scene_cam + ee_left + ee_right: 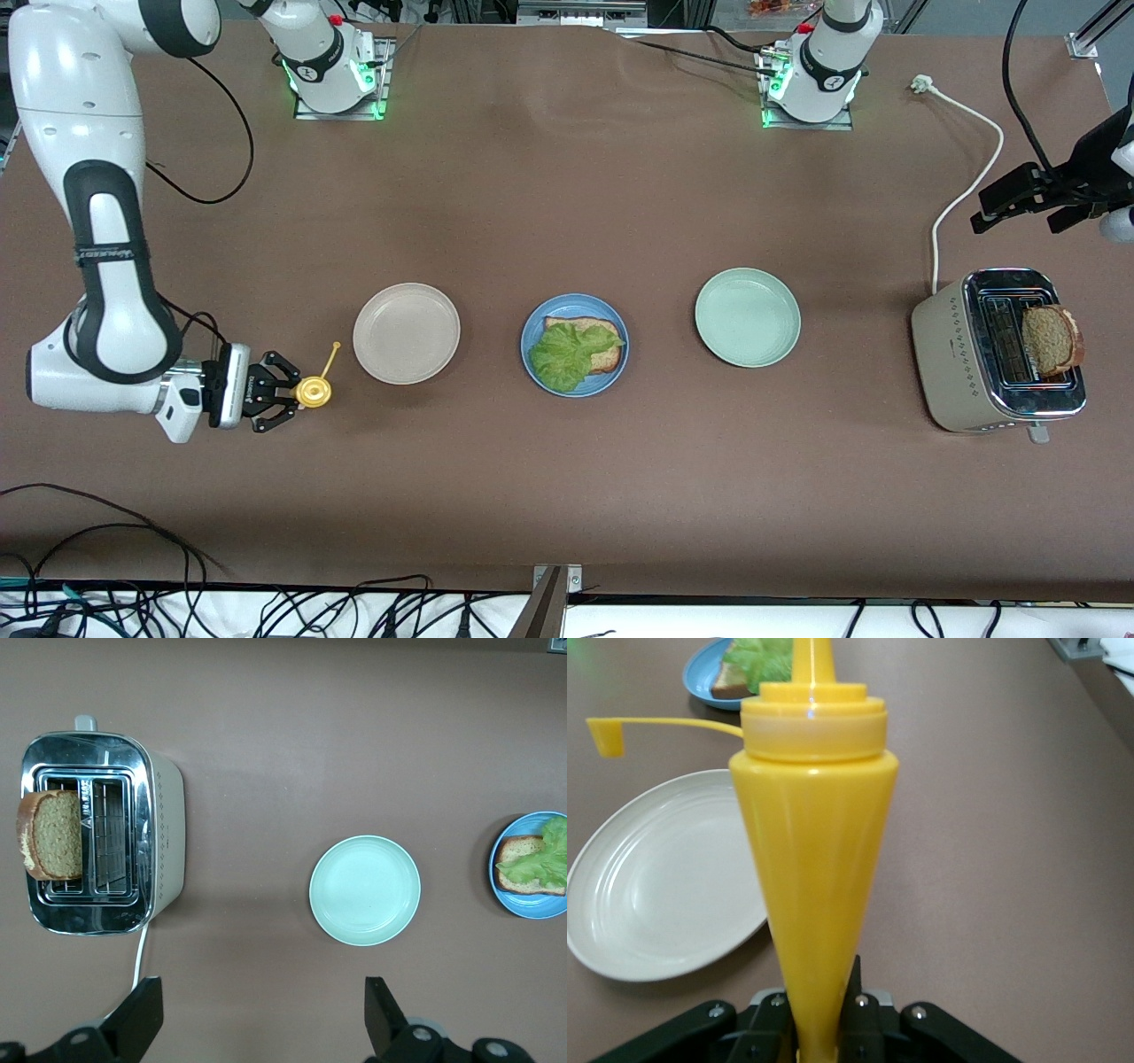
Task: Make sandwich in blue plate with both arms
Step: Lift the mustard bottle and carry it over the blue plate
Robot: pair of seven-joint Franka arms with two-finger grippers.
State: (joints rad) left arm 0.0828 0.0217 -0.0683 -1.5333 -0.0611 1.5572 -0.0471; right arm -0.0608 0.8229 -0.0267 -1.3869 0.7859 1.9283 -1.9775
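The blue plate [532, 332] lies mid-table with one bread slice [607, 354] and a lettuce leaf [563, 354] on it. The plate also shows in the left wrist view [523, 908] and in the right wrist view [700, 682]. A second bread slice [1052, 339] stands in a slot of the toaster [961, 354] at the left arm's end, as the left wrist view shows [51, 835]. My left gripper [1016, 223] is open and empty, up over the table beside the toaster [261, 992]. My right gripper [288, 392] is shut on the yellow squeeze bottle [815, 859].
A beige plate [406, 333] lies between the bottle [313, 391] and the blue plate. A pale green plate [747, 316] lies between the blue plate and the toaster. The toaster's white cable [974, 168] runs toward the left arm's base.
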